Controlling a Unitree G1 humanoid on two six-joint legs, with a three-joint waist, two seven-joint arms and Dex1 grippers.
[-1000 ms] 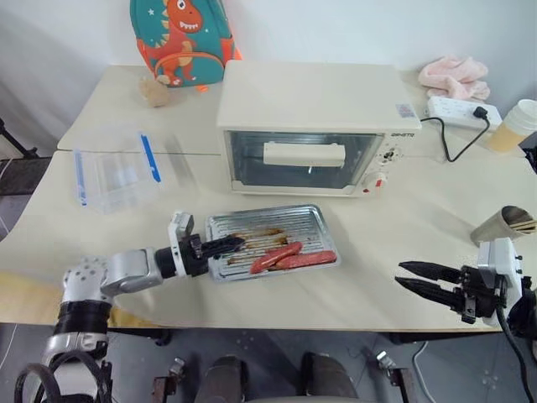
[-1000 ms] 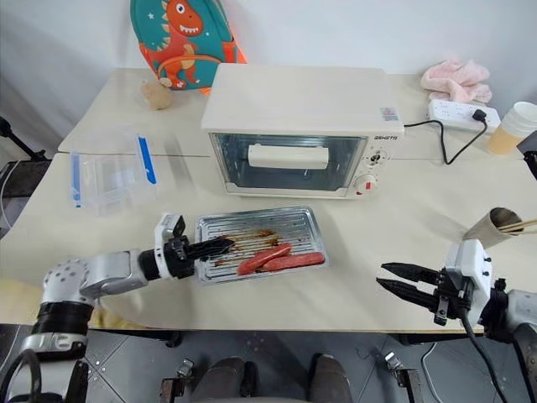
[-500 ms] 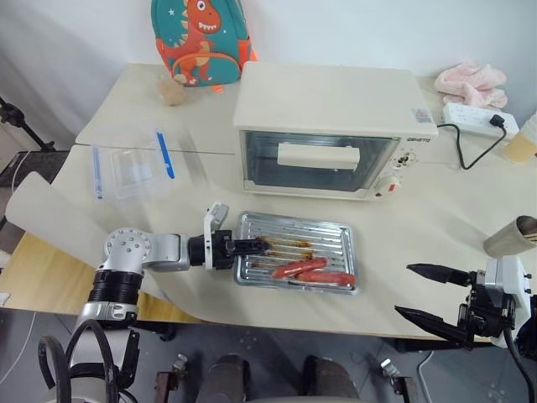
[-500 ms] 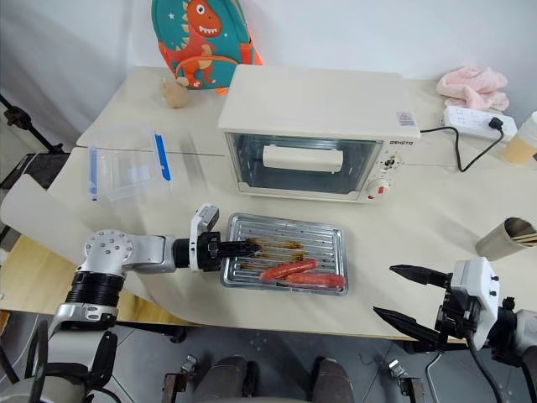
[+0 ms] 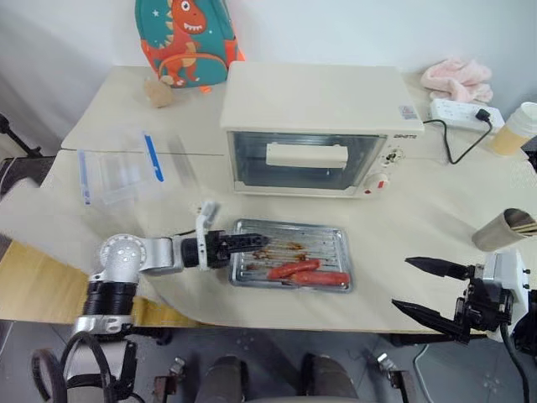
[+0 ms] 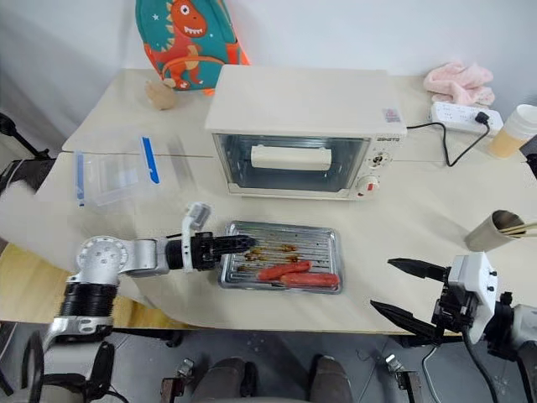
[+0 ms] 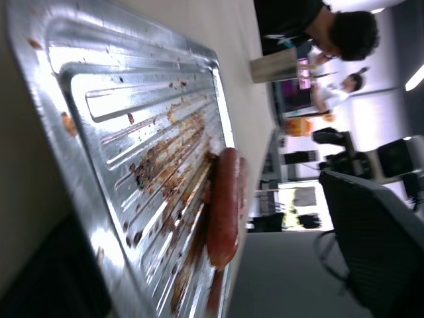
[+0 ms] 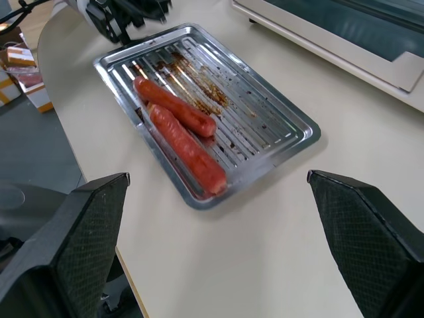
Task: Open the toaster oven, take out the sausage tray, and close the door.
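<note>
On table, grease-stained silvery sausage tray (image 5: 291, 264) (two red sausages (image 5: 305, 272))

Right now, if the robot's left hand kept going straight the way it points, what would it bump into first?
Probably the shallow silvery metal tray with the two red sausages. The left hand already reaches over the tray's near edge, so the greasy tray floor comes first, then maybe a sausage; depth is hard to judge.

You see the oven (image 5: 309, 126) at the back of the table (image 5: 419, 243). The tray (image 5: 329, 252) lies in front of it. The box (image 5: 119, 168) sits to the left.
</note>
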